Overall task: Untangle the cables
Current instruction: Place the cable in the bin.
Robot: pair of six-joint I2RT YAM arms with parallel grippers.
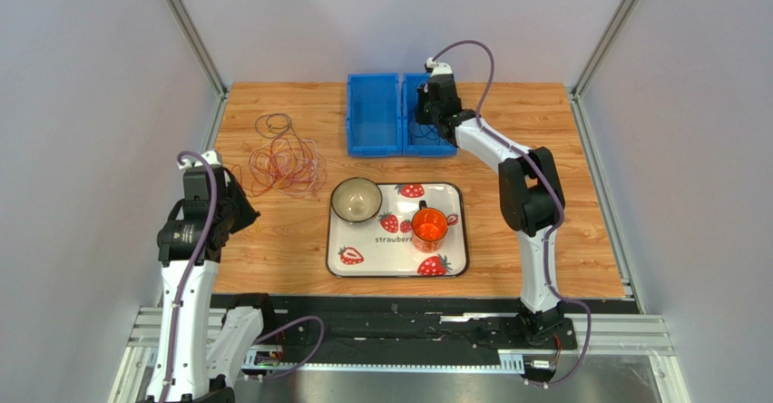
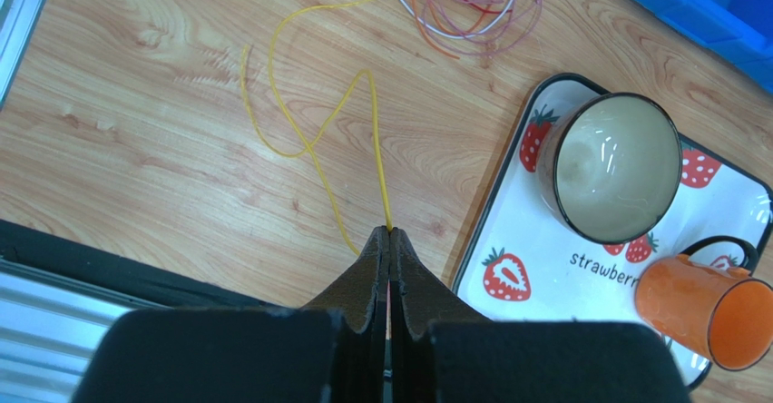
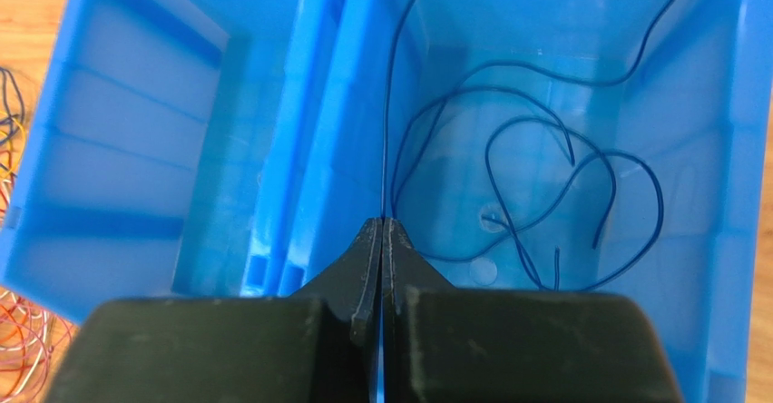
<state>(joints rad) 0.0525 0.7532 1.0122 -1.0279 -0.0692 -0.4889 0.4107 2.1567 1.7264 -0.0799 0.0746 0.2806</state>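
pinching a yellow cable point(image 2: 308, 140) in my left claw point(image 2: 389, 232); it runs away from the tips toward the tangled cables point(image 2: 472, 4) on the table point(image 2: 136, 149). my right claw point(image 3: 382, 221) pinches a dark cable point(image 3: 544, 176) pointing straight ahead, its loops in the blue bin point(image 3: 708, 149).

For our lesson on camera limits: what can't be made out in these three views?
1. Top view: the yellow cable in the left gripper is too thin to follow.
2. Left wrist view: the cable pile is cut off by the top edge.
3. Right wrist view: the dark blue cable runs off the top edge.
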